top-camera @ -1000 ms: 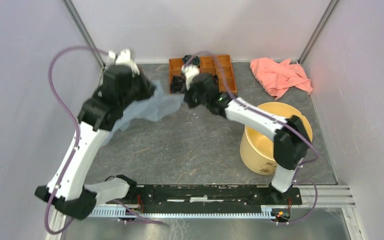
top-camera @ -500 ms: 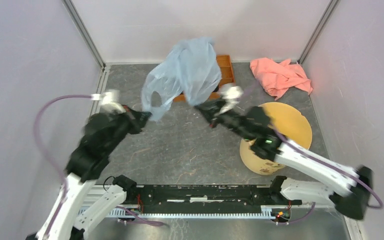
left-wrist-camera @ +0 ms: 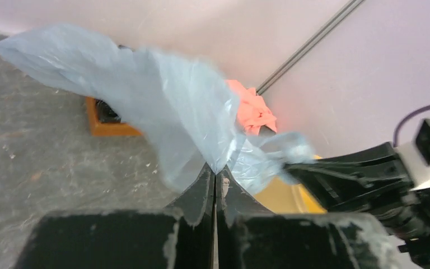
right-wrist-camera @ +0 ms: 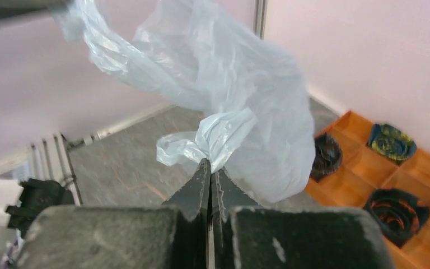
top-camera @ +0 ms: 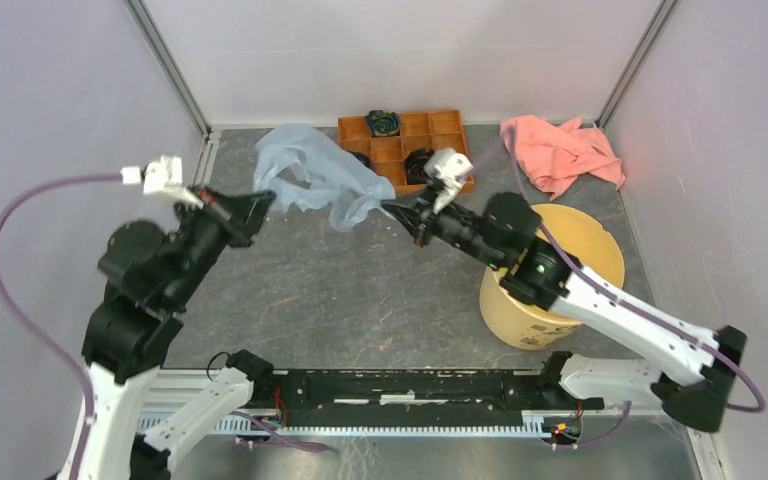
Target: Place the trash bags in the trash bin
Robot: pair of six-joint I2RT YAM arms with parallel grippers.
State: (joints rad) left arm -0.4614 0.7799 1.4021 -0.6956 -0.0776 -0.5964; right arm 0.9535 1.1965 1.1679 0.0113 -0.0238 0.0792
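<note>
1. Between the two grippers, above the far-left part of the table, hangs the bag. It is thin, translucent, pale blue-grey film, crinkled and drawn into a slack, twisted band, well apart from the bin.
2. The left gripper is clamped tight on one bunched end. The right gripper pinches the other end, jaws closed on a wrinkled tuft.
3. The bin, a smooth, round, pale yellow bucket tapering downward, stands near right under the right arm.
4. Far back sit a compartmented orange wooden tray and a rumpled salmon cloth.
5. Half a second ago the bag ballooned tall over the tray. Now it has collapsed lower and leftward, uncovering the tray.
</note>
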